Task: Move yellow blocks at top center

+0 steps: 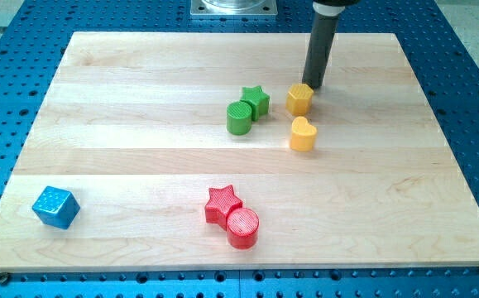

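Observation:
Two yellow blocks lie right of the board's centre. A yellow hexagon-like block (pixel 299 98) sits above a yellow heart block (pixel 303 133), with a small gap between them. My tip (pixel 313 86) is the lower end of the dark rod, which comes down from the view's top. It stands just above and to the right of the upper yellow block, touching or nearly touching its top right edge.
A green star (pixel 256 101) and a green cylinder (pixel 239 117) touch each other left of the yellow blocks. A red star (pixel 222 204) and red cylinder (pixel 242 228) lie at the bottom centre. A blue cube (pixel 55 207) is at the bottom left. The wooden board (pixel 123 108) lies on a blue perforated table.

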Available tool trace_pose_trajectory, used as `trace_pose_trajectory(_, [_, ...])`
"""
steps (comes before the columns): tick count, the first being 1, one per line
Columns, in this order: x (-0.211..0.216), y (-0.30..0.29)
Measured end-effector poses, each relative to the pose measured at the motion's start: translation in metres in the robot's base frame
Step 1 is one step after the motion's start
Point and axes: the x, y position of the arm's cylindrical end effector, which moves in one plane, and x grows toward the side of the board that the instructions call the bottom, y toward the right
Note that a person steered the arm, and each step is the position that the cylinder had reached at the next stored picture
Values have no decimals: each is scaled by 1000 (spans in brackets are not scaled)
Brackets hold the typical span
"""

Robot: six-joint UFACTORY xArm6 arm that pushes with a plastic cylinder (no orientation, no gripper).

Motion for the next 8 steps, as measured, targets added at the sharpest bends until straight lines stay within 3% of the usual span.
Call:
trace_pose_trajectory(1, [85,19])
trace_pose_trajectory(2, [60,-21])
trace_pose_trajectory(4, [-45,-44])
trace_pose_trajectory(5, [-69,-47])
trace_pose_trajectory(7, [-45,-66])
trace_pose_trajectory(8, [-92,-113])
